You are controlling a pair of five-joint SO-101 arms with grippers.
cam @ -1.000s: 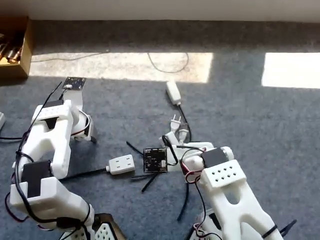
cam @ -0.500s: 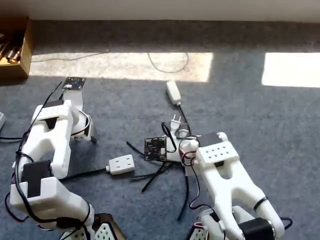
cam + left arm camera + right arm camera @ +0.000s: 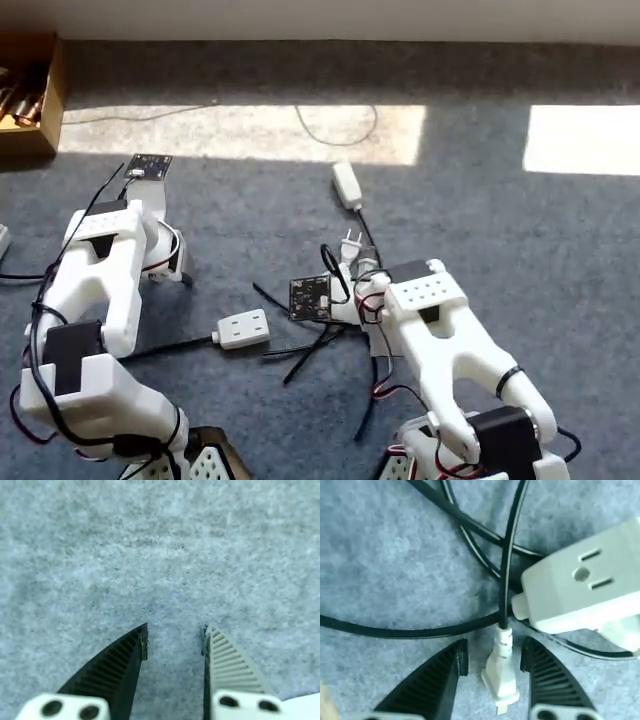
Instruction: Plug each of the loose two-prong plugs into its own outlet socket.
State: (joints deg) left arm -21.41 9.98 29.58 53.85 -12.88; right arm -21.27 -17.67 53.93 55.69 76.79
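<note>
The right claw (image 3: 493, 655) hangs released over the carpet (image 3: 380, 545). Its fingers (image 3: 435, 680) are spread to either side of a white plug (image 3: 499, 680), which lies flat between them and touches neither. That straddle looks like the set-up for a pinch across the plug's body, leaving the prongs free.

The prongs point back toward the claw's wrist, and the plug's cord (image 3: 507, 555) runs out past the fingertips, crossing other cords there. A white socket (image 3: 580, 590) sits just beyond one fingertip with its slots facing up. Because the prongs are turned away from it, the plug will likely need swinging round once lifted, and the crossed cords may drag.

The left claw (image 3: 175, 637) is also released, above bare carpet with nothing between its fingers, probably parked out of the way.

In the high view a plug (image 3: 349, 243) lies just ahead of the right arm (image 3: 440, 340); whether it is the straddled one cannot be told. A second socket (image 3: 243, 328) lies well off toward the left claw's side.
</note>
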